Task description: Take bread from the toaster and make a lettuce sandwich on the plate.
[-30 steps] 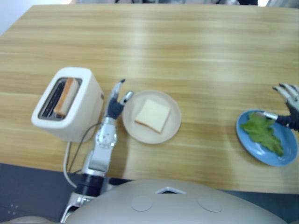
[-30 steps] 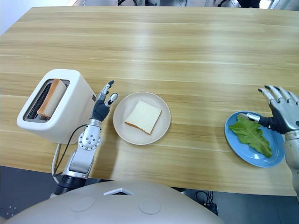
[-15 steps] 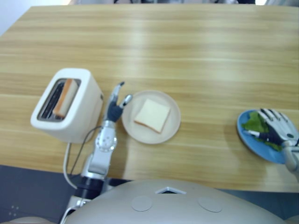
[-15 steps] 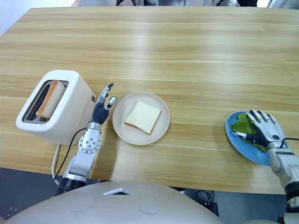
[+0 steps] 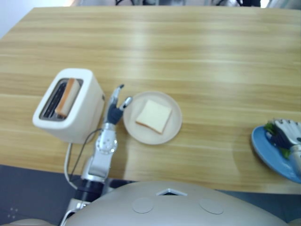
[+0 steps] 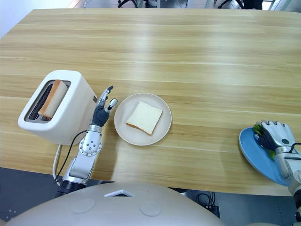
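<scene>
A white toaster (image 6: pixel 61 115) stands at the front left with one bread slice (image 6: pixel 50 92) upright in its slot. To its right, a beige plate (image 6: pixel 162 132) carries a flat bread slice (image 6: pixel 144 117). My left hand (image 6: pixel 101 109) rests open between toaster and plate, fingers pointing away and holding nothing. At the front right lies a blue plate (image 6: pixel 256 153). My right hand (image 6: pixel 275 135) sits half curled on it, closing over the lettuce (image 6: pixel 258 128). Only a bit of green shows at the fingers.
The toaster's cable (image 6: pixel 63 157) hangs over the front edge beside my left forearm. The blue plate lies close to the table's front right corner. Bare wooden tabletop (image 6: pixel 188 56) stretches across the middle and far side.
My right hand came down from behind the blue plate onto the lettuce and began to curl over it. The blue plate slid a little right and nearer. My left hand stayed put.
</scene>
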Robot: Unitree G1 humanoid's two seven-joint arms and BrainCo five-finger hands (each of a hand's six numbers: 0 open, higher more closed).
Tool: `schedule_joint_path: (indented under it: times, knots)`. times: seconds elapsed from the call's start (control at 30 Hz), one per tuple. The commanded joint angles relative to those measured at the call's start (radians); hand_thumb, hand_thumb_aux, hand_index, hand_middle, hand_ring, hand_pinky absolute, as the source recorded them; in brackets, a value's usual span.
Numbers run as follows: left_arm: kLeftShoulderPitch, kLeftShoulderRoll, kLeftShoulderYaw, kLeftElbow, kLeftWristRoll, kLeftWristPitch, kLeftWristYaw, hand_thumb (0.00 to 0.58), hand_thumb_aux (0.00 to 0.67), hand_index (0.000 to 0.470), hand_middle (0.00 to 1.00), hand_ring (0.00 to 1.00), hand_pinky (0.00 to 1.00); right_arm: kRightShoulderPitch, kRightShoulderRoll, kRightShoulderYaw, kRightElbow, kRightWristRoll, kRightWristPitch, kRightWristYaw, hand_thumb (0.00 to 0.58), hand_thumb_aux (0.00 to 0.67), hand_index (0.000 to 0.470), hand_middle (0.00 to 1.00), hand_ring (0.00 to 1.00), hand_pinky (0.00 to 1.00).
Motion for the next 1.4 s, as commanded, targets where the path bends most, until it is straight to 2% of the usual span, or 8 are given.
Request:
schedule_joint_path:
  times: [0.03, 0.5, 0.63, 0.77, 0.93, 1.07, 1.23, 1.4]
  knots:
    - [0.003, 0.007, 0.0, 0.023, 0.006, 0.006, 0.002, 0.0, 0.0, 0.0, 0.0, 0.0, 0.0, 0.02, -0.013, -0.003, -0.036, 0.024, 0.012, 0.005, 0.58, 0.67, 0.46, 1.0, 1.0, 1.0]
    - [-0.009, -0.009, -0.011, 0.135, -0.038, -0.002, -0.016, 0.0, 0.0, 0.0, 0.0, 0.0, 0.0, 0.106, -0.017, -0.159, -0.468, 0.096, 0.078, 0.076, 0.58, 0.67, 0.46, 1.0, 1.0, 1.0]
    - [-0.021, -0.013, -0.006, 0.176, -0.063, -0.008, -0.018, 0.0, 0.0, 0.0, 0.0, 0.0, 0.0, 0.044, 0.04, -0.142, -0.674, 0.097, 0.113, 0.17, 0.58, 0.67, 0.46, 1.0, 1.0, 1.0]
    - [-0.033, -0.017, 0.003, 0.219, -0.087, -0.019, -0.017, 0.0, 0.0, 0.0, 0.0, 0.0, 0.0, -0.105, 0.175, -0.028, -0.789, 0.091, 0.127, 0.278, 0.58, 0.67, 0.46, 1.0, 1.0, 1.0]
    - [-0.052, -0.017, -0.001, 0.255, -0.094, -0.031, -0.016, 0.0, 0.0, 0.0, 0.0, 0.0, 0.0, -0.308, 0.422, 0.197, -0.714, 0.03, 0.118, 0.349, 0.58, 0.67, 0.46, 1.0, 1.0, 1.0]
    - [-0.059, -0.014, -0.005, 0.262, -0.095, -0.034, -0.023, 0.0, 0.0, 0.0, 0.0, 0.0, 0.0, -0.403, 0.574, 0.357, -0.512, -0.037, 0.096, 0.338, 0.58, 0.67, 0.46, 1.0, 1.0, 1.0]
    - [-0.058, -0.011, -0.005, 0.256, -0.092, -0.034, -0.03, 0.0, 0.0, 0.0, 0.0, 0.0, 0.0, -0.457, 0.634, 0.438, -0.286, -0.058, 0.063, 0.285, 0.58, 0.67, 0.46, 1.0, 1.0, 1.0]
    - [-0.058, -0.008, -0.009, 0.25, -0.09, -0.033, -0.038, 0.0, 0.0, 0.0, 0.0, 0.0, 0.0, -0.439, 0.633, 0.449, -0.248, -0.046, 0.045, 0.258, 0.58, 0.67, 0.46, 1.0, 1.0, 1.0]
